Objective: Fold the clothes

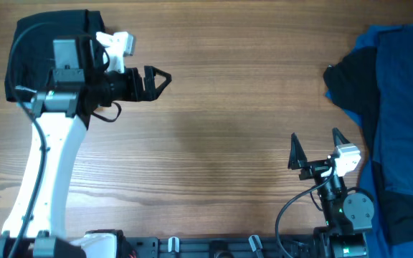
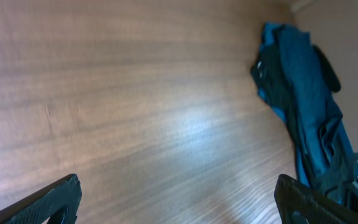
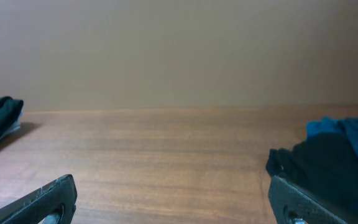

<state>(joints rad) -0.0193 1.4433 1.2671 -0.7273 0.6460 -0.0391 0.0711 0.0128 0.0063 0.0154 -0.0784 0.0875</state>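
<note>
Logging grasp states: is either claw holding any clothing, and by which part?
Nothing is held. The left claw and right claw both stand open over the table, apart from the clothes pile and the dark garment.

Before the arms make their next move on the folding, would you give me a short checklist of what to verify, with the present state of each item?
1. Is the left gripper open and empty? Ok.
2. Is the right gripper open and empty? Ok.
3. Is the middle of the table bare for spreading a garment? Ok.
4. Is the pile of clothes on the right gripper's side? Ok, it lies at the right edge.
5. Is the black garment at the pile's inner side free of the blue ones? No, it overlaps them.
6. Is the dark garment at far left neatly folded? Cannot tell; the left arm covers part of it.
</note>
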